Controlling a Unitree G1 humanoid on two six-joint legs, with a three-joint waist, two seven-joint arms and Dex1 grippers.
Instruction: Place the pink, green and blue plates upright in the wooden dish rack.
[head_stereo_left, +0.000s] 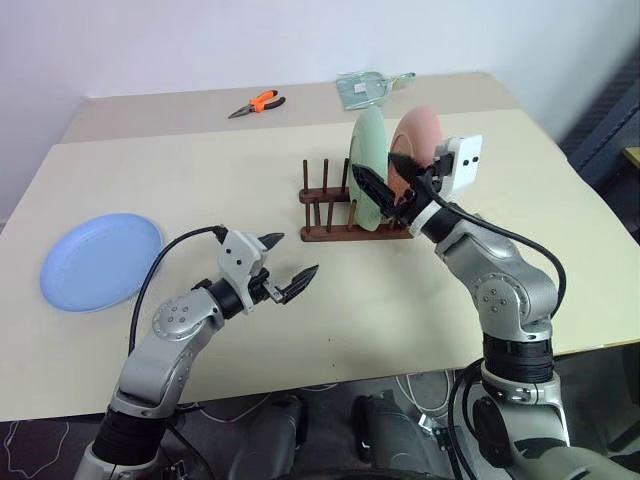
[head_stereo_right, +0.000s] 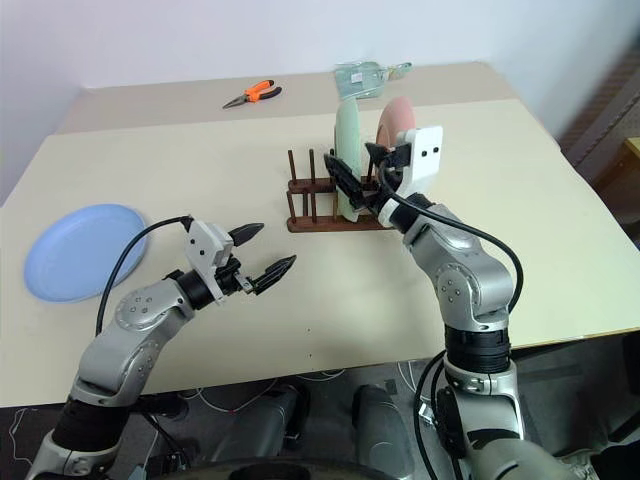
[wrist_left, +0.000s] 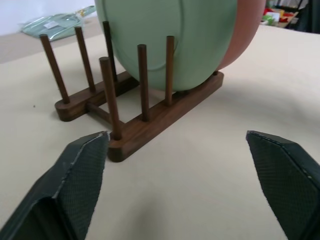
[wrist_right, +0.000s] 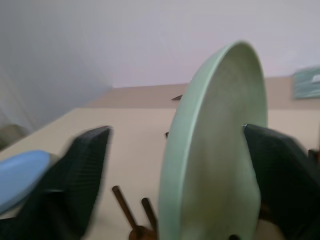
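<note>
The wooden dish rack (head_stereo_left: 355, 212) sits near the middle of the table (head_stereo_left: 560, 230), its long axis running left to right across the head views, with paired pegs rising straight up; the green plate (head_stereo_left: 368, 168) stands upright on edge in the rack, its faces turned toward the rack's two ends and its rim toward the robot; the pink plate (head_stereo_left: 418, 140) stands upright just behind it in the slot nearer the rack's right end, the same way round, and the two look close together, though I cannot tell whether they touch; the slots at the left end of the rack hold nothing; the blue plate (head_stereo_left: 100, 260) lies flat on the table well to the left, apart from the rack, face up

The right gripper (head_stereo_left: 385, 180) is at the green plate with its fingers spread wide, one on each side of the plate's rim, as the right wrist view shows; they do not pinch it; the left gripper (head_stereo_left: 285, 265) hovers over the table between the blue plate and the rack, pointing toward the rack, jaws wide apart and holding nothing

At the far edge lie orange-handled pliers (head_stereo_left: 256, 103) and a clear packet (head_stereo_left: 365, 88)
</note>
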